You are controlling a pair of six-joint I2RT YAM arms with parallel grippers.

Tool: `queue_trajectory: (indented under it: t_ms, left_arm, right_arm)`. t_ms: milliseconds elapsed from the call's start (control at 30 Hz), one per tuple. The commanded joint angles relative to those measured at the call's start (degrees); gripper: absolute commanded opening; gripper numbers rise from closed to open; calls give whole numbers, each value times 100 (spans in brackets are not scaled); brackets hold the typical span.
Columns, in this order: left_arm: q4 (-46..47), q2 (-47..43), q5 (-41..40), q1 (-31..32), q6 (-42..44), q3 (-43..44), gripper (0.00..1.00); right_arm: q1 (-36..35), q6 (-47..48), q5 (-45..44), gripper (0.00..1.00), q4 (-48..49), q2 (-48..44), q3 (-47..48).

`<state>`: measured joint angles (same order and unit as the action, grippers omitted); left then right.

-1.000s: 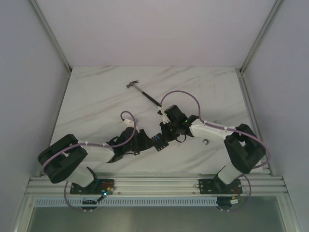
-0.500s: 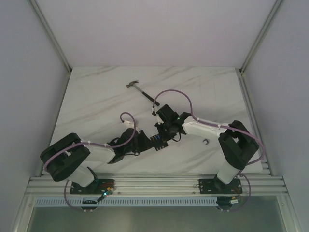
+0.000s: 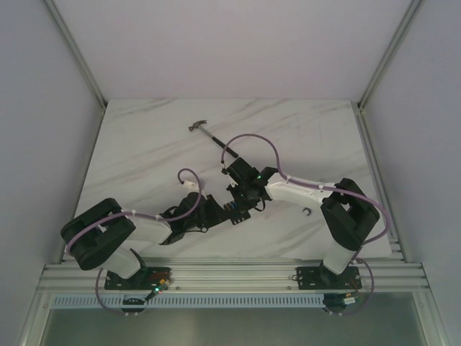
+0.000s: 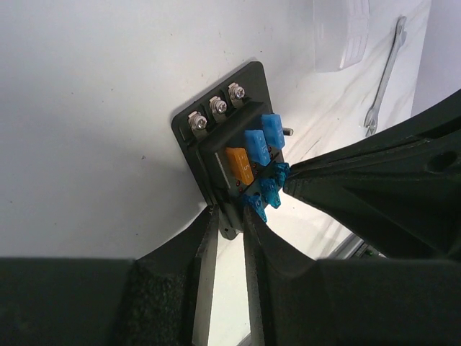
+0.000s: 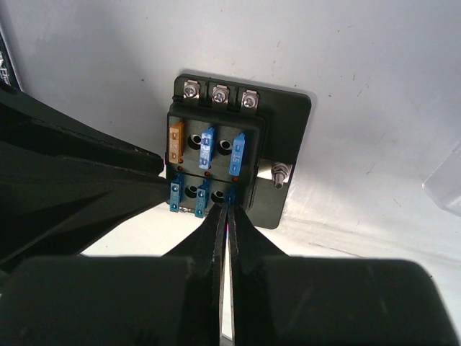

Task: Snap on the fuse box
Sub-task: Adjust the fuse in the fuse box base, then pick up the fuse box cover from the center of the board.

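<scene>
Straddling the near edge tab of the small black square plastic fuse box (image 4: 218, 148), the left gripper (image 4: 229, 216) had its two black fingers (image 4: 268, 252) only a narrow gap apart. The tab sat in that gap, but whether the pads truly pinched it could not be told from the wrist view. The right gripper (image 5: 225, 209) had its fingers (image 5: 209, 249) pressed flat together into one thin wedge. Its tip touched the end blue blade fuse (image 5: 231, 189) of the row nearest to it. Both grippers were at adjoining sides of the box, the left one's dark bulk lying just beside the right one's tips.

Just beyond the tips ran that near row of three blue fuses. Past it stood a second row, an orange blade fuse (image 5: 175, 138) and two more blue ones. Farther out, along the box's far edge, sat three silver screw terminals (image 5: 218, 92), and a small metal stud (image 5: 279, 173) stuck out of one side. The box rested on the white marble-patterned table (image 3: 144, 151), between the two arms.

Well beyond the left fingers lay a clear plastic piece (image 4: 342, 36), and past that a slim silver metal wrench (image 4: 385, 76), both apart from the box.
</scene>
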<state>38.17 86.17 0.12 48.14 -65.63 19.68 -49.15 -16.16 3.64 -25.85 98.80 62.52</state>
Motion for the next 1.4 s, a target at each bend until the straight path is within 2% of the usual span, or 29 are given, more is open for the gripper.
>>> queue_trajectory:
  t_ms: [0, 333, 400, 733, 867, 967, 1067, 1167, 1367]
  left_arm:
    - [176, 84, -116, 33, -91, -61, 29]
    - [-189, -229, -487, 30, 74, -33, 31]
    - [-360, -385, -585, 23, 129, -18, 33]
    - [-1551, -1737, -1362, -72, 657, -39, 48]
    - [-2073, -2284, -1576, -298, 1018, -105, 56]
    - [-2496, -2733, -1719, -511, 1342, -143, 64]
    - [-2914, -3199, -1989, -664, 1722, -148, 73]
    - [-3163, -3589, -2311, -753, 2086, -179, 82]
    - [-3376, -4045, -2827, -903, 2794, -227, 96]
  right_arm:
    - [-198, 113, -225, 0, -597, 1193, -599]
    - [-201, -98, -758, 0, -395, -22, 47]
    - [-182, -131, -872, 4, -396, -209, 148]
    - [304, -69, -902, 45, -430, -1003, 296]
    - [735, -39, -1171, 60, -478, -942, 264]
    - [1034, -14, -1276, 66, -462, -756, 279]
    - [1176, -15, -1420, 79, -441, -511, 330]
    - [1264, 43, -1488, 82, -348, -295, 324]
    - [1478, 149, -1581, 82, -87, 106, 372]
